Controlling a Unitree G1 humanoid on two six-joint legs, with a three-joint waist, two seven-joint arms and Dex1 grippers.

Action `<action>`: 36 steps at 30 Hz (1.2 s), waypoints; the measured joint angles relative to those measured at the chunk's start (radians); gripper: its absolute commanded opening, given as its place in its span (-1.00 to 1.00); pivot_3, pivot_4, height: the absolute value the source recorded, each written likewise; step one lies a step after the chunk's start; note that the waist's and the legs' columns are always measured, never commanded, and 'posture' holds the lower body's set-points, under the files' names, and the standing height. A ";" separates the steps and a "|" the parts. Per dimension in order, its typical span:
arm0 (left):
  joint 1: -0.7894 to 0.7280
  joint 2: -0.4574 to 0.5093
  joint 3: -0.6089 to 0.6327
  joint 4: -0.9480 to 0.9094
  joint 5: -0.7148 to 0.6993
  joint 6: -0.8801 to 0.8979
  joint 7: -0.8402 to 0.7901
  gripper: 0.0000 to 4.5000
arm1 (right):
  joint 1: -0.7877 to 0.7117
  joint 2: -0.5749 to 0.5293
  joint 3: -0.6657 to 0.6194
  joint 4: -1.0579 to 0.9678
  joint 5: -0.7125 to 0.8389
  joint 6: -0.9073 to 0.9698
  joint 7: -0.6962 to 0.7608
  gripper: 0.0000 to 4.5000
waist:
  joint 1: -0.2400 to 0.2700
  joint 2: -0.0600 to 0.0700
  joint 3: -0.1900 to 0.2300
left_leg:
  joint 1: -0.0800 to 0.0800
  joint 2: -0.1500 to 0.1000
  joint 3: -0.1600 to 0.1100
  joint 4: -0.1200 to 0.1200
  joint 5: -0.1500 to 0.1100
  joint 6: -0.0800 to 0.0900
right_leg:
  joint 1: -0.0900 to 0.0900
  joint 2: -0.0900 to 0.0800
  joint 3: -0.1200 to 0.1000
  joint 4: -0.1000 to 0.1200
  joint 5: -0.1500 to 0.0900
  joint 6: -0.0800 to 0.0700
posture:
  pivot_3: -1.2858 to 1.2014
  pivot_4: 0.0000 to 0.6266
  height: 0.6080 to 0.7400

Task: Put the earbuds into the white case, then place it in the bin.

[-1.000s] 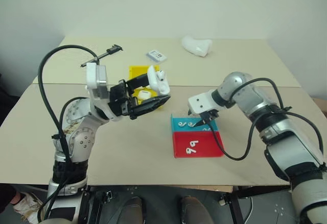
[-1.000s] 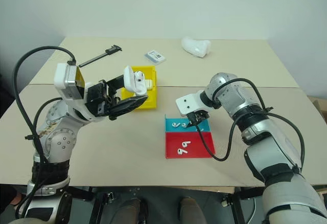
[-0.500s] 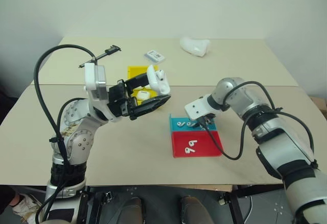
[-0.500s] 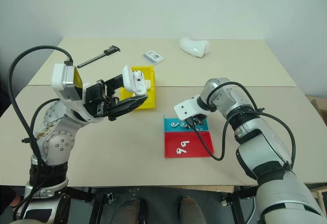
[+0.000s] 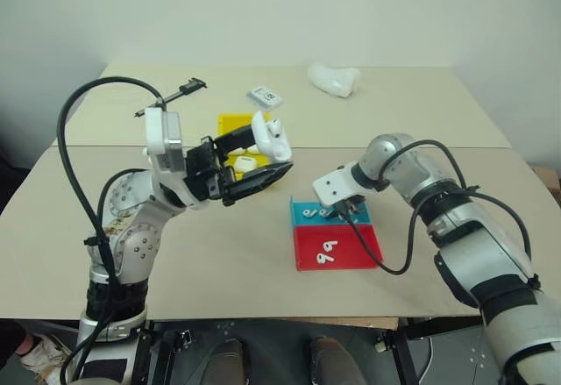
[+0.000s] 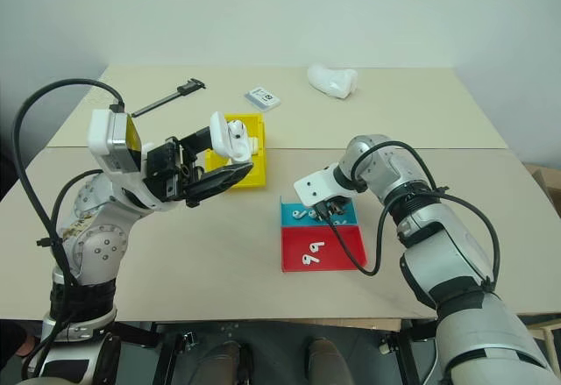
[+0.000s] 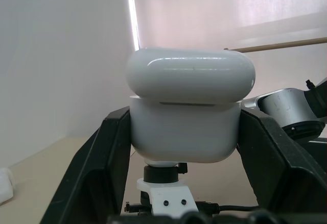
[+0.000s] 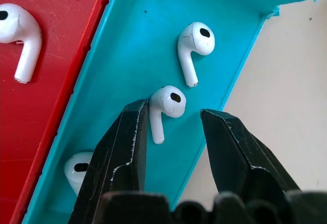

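My left gripper (image 5: 263,159) is raised above the table's left half and shut on the white case (image 5: 270,139), whose lid stands ajar. The case body (image 7: 185,132) sits clamped between the two black fingers. My right gripper (image 8: 173,112) points down into the blue tray (image 5: 302,203), open, its jaws standing either side of one earbud (image 8: 166,106); one finger (image 8: 127,142) lies against the stem. Two more earbuds (image 8: 195,43) lie in the blue tray, and others (image 5: 329,249) rest on the red tray (image 5: 355,249). The yellow bin (image 5: 230,124) stands behind the left gripper.
A lumpy white object (image 5: 333,78) and a small labelled card (image 5: 267,96) lie at the table's far side. A black rod-like tool (image 5: 171,97) lies at the far left. A small white piece (image 5: 246,163) shows inside the bin.
The right gripper has dipped slightly into the blue tray and its fingers have narrowed around an earbud. The left gripper with the case has stayed still.
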 measured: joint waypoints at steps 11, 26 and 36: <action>0.006 0.003 0.000 -0.003 0.000 0.000 0.003 0.25 | 0.006 0.002 -0.001 -0.012 0.000 -0.004 0.010 -0.09 | 0.000 0.000 0.000 | 0.000 0.000 0.000 0.000 0.000 0.000 | 0.000 0.000 0.000 0.000 0.000 0.000 | 0.03 -0.52 1.00; 0.017 0.006 0.000 -0.017 0.000 0.000 0.011 0.25 | 0.042 0.000 -0.032 -0.048 0.010 0.002 0.031 -0.72 | -0.001 0.000 0.000 | 0.001 0.000 0.000 0.000 0.000 0.000 | 0.001 0.000 0.000 0.000 0.000 0.000 | 0.03 -0.52 1.00; -0.010 -0.002 -0.016 0.008 -0.004 0.001 -0.015 0.25 | 0.197 -0.093 -0.288 -0.327 0.222 0.339 -0.006 -0.72 | 0.011 0.001 0.000 | -0.002 0.000 0.000 0.000 0.000 0.000 | 0.000 -0.001 -0.001 -0.001 0.000 0.000 | 0.03 -0.52 1.00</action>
